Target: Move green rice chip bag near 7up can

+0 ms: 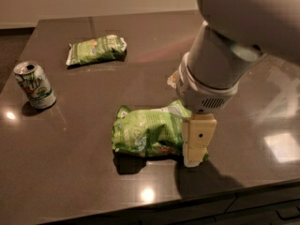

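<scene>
The green rice chip bag lies puffy and wrinkled on the dark table, near the front middle. The 7up can stands upright at the left edge, well apart from the bag. My gripper hangs down from the large white arm and sits at the bag's right end, covering that end. One cream finger shows in front of the bag; the other is mostly hidden.
A smaller, flatter green bag with a white end lies at the back left. The table's front edge runs just below the gripper. The tip of the gripper's other finger peeks out behind the arm.
</scene>
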You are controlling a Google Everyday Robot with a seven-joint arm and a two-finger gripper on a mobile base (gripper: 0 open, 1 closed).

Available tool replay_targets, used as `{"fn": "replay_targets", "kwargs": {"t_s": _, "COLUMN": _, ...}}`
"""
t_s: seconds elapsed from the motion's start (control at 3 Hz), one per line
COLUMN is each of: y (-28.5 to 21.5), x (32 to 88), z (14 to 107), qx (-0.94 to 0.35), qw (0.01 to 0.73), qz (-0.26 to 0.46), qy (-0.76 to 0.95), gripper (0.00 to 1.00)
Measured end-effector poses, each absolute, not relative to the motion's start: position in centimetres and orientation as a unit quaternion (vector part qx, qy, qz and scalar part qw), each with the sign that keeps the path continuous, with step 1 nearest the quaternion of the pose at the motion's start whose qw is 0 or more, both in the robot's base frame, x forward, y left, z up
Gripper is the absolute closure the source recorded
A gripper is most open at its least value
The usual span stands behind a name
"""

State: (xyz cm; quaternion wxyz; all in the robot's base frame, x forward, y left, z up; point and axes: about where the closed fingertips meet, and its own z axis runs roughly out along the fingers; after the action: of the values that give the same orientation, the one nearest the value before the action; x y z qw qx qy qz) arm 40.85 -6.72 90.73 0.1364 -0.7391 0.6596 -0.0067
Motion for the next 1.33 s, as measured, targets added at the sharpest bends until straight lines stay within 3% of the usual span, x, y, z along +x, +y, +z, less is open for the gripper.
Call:
{"fn": "replay_targets", "kwargs": {"t_s": 0.67, "y": -3.6, "x": 41.5, "z": 87.6, "qx": -0.761, "qw": 0.132, "qz": 0.010, "qy": 0.635, "gripper": 0.00}}
{"fn": "replay_targets", "kwargs": {"t_s": 1.0, "y": -2.4, "x": 41.9, "z": 86.6, "qx": -0.767, "qw": 0.124, "qz": 0.014, "qy": 0.629, "gripper": 0.16}}
{"fn": "replay_targets", "kwargs": {"t_s": 1.33, "y": -1.8, "x": 42.2, "z": 86.1, "qx": -0.770, "qw": 0.114, "qz": 0.017, "qy": 0.628, "gripper": 0.38}}
